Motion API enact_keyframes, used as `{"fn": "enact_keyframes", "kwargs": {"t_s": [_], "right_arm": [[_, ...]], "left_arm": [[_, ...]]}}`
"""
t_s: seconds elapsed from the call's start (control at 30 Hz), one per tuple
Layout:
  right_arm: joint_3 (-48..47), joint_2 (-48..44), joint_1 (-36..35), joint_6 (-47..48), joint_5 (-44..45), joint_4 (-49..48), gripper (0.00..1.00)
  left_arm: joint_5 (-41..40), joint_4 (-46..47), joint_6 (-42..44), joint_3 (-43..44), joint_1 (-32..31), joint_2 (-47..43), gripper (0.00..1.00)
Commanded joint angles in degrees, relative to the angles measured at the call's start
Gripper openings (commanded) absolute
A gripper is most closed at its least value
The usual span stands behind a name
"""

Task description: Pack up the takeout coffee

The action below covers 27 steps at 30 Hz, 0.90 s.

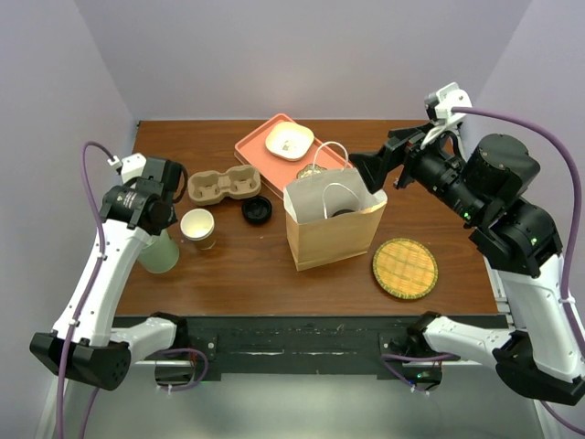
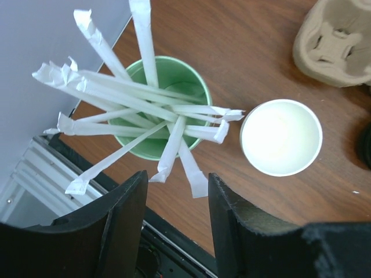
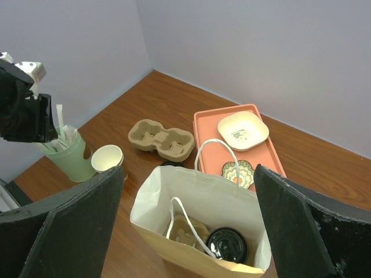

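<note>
Looking down from above, a brown paper bag (image 1: 334, 233) stands open in the middle of the table (image 1: 247, 274). The takeout coffee (image 1: 345, 212) is down inside the bag, and only its black lid shows. The right fingers (image 1: 372, 171) hang just over the bag's far right corner. Behind the bag is a pink tray (image 1: 260, 151) with a small white dish (image 1: 290, 140) on it. Left of the bag are a loose black lid (image 1: 257, 210), a cardboard cup carrier (image 1: 224, 185) and a brown cup with no lid (image 1: 197, 227). A round woven mat (image 1: 405, 268) lies to the right of the bag. The left arm (image 1: 137, 206) reaches over a green cup (image 1: 163, 254) near the left edge.

From the left wrist, the left fingers (image 2: 124, 220) point down at the green cup. It is full of straws (image 2: 133, 92) in white paper wrappers. The fingers are apart and squeeze nothing. Two straw ends show in the gap between them. The cup with no lid is white inside and stands just beside the green cup.

From the right wrist, the right fingers are spread very wide and hold nothing. The open bag is below, between them. The coffee sits at the bottom of the bag with its shiny lid facing up. A small patterned dish (image 3: 237, 172) lies on the tray near the white one.
</note>
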<state>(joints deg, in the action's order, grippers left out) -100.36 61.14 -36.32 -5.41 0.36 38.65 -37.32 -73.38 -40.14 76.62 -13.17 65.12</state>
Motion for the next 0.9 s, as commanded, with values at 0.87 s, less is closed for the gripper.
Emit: {"fn": "enact_keyframes", "kwargs": {"t_s": [0.87], "right_arm": [[0.51,0.55,0.02,0.49,-0.71,-0.6,0.99]], "left_arm": [[-4.34,3.87,-1.08,-5.95,2.8,-3.07,0.28]]}}
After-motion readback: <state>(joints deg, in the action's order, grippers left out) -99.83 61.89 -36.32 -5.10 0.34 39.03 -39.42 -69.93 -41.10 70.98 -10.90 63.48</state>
